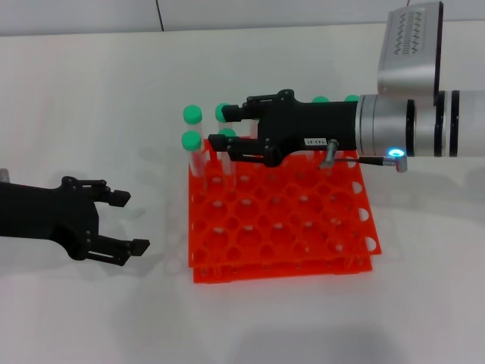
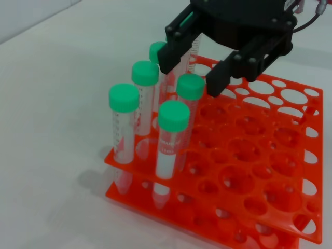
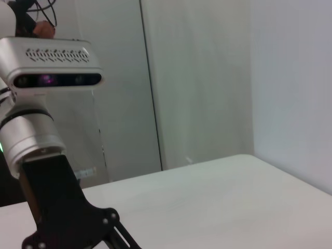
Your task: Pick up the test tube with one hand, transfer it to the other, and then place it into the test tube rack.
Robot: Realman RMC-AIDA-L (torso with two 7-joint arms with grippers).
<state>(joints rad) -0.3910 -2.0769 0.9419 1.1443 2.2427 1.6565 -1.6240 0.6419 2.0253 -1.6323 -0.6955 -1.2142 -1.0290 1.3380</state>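
The orange-red test tube rack lies in the middle of the table. Several green-capped tubes stand in its back-left corner. My right gripper, the one with the white label, reaches over that corner. It is closed, one finger on each side of the green cap of a test tube that stands upright in a hole. In the left wrist view, the right gripper holds that cap between its fingers. My left gripper is open and holds nothing, low over the table to the left of the rack.
Three more capped tubes stand close around the one between the fingers. Two other green caps show behind the right arm at the rack's far edge. Most holes of the rack hold nothing. White table surrounds the rack.
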